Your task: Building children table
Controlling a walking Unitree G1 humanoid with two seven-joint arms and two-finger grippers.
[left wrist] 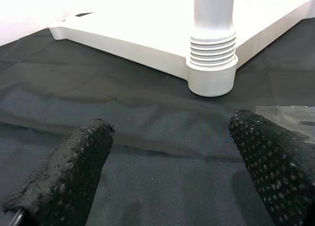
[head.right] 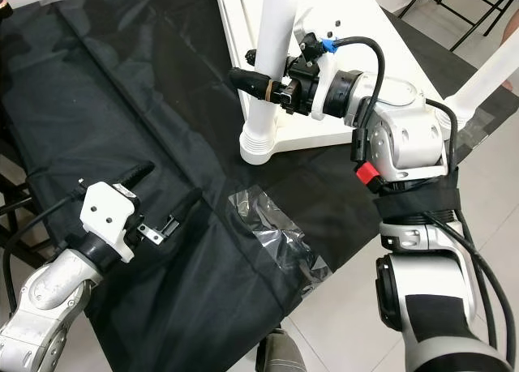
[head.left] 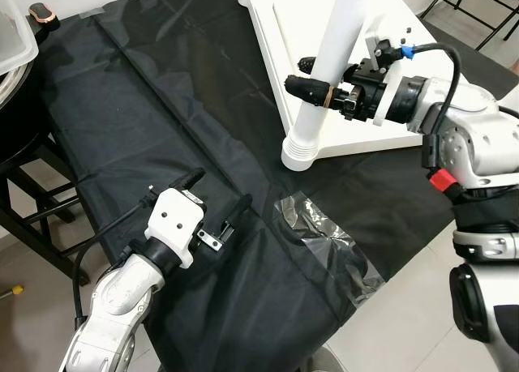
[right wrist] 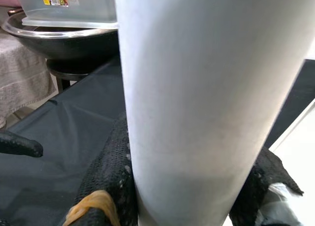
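A white children's tabletop (head.left: 365,104) lies upside down on a black cloth (head.left: 162,113). A white round leg (head.left: 332,56) stands upright in its near corner, ending in a ribbed collar (head.left: 300,149). My right gripper (head.left: 312,84) is shut on this leg about halfway up; the leg (right wrist: 197,98) looms large between its black fingers (right wrist: 110,181) in the right wrist view. My left gripper (head.left: 219,198) is open and hovers low over the cloth, left of the leg. Its fingers (left wrist: 69,172) point toward the collar (left wrist: 211,63). A second white leg (head.right: 486,76) shows at the right.
A crumpled clear plastic bag (head.left: 324,238) lies on the cloth below the leg. At the far left a dark stool (head.left: 32,177) holds a metal bowl (right wrist: 59,34) and a clear plastic box (head.left: 12,32). Black chair legs (head.left: 478,7) stand at the back right.
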